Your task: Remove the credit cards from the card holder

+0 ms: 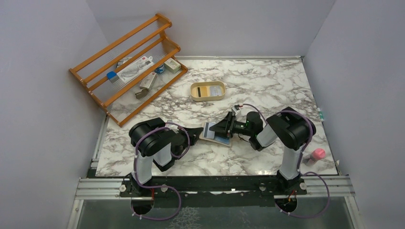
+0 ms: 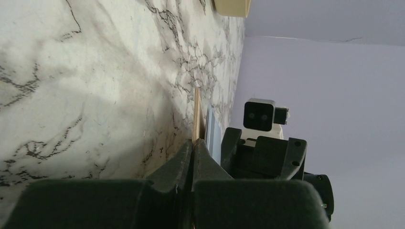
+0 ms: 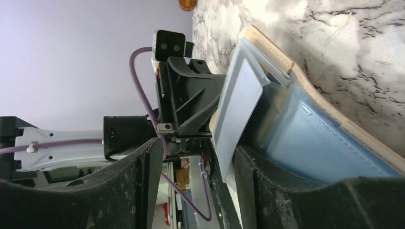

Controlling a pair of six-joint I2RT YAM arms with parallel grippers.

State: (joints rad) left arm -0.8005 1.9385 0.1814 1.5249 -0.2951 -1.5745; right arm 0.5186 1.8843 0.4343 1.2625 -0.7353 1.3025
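The left gripper [image 2: 193, 145] jaws clamp the edge of the card holder [image 2: 196, 114].

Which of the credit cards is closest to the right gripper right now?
The pale blue card sticking out of the card holder, beside the right gripper. The yellowish card and blue card lie away in the oval tray.

The left arm [image 1: 152, 143] is folded low with its forearm stretched to the right, and the left claw [image 1: 195, 132] lies on its side, fingers pinched shut on the edge of the card holder [image 1: 215, 139]. The right arm [image 1: 286, 131] bends leftward to face it. The right claw [image 1: 216, 128] is also rolled on its side, jaws standing apart, its tips near the left claw's tips.
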